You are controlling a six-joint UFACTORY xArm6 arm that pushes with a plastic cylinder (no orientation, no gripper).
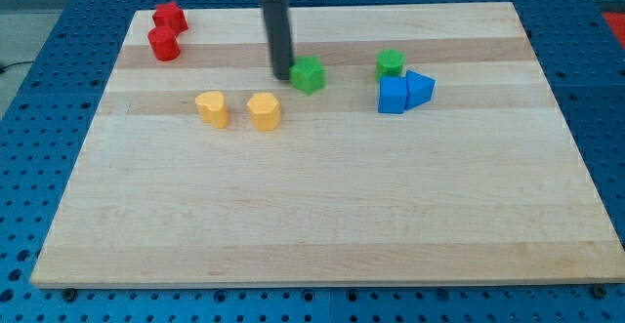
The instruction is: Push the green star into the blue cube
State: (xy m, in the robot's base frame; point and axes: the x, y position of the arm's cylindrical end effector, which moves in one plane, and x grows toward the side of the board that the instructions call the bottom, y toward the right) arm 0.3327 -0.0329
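Note:
The green star (pixel 309 73) sits on the wooden board (pixel 322 206) near the view's top centre. My tip (pixel 281 74) stands just to the star's left, touching or nearly touching it. The blue cube (pixel 393 96) lies to the star's right and slightly lower, with a gap between them. A blue triangular block (pixel 420 89) touches the cube's right side. A green round block (pixel 391 64) sits just above the blue cube.
Two yellow blocks (pixel 212 108) (pixel 264 111) lie below and left of my tip. Two red blocks (pixel 169 17) (pixel 164 44) sit at the board's top left corner. The board rests on a blue perforated table (pixel 39 118).

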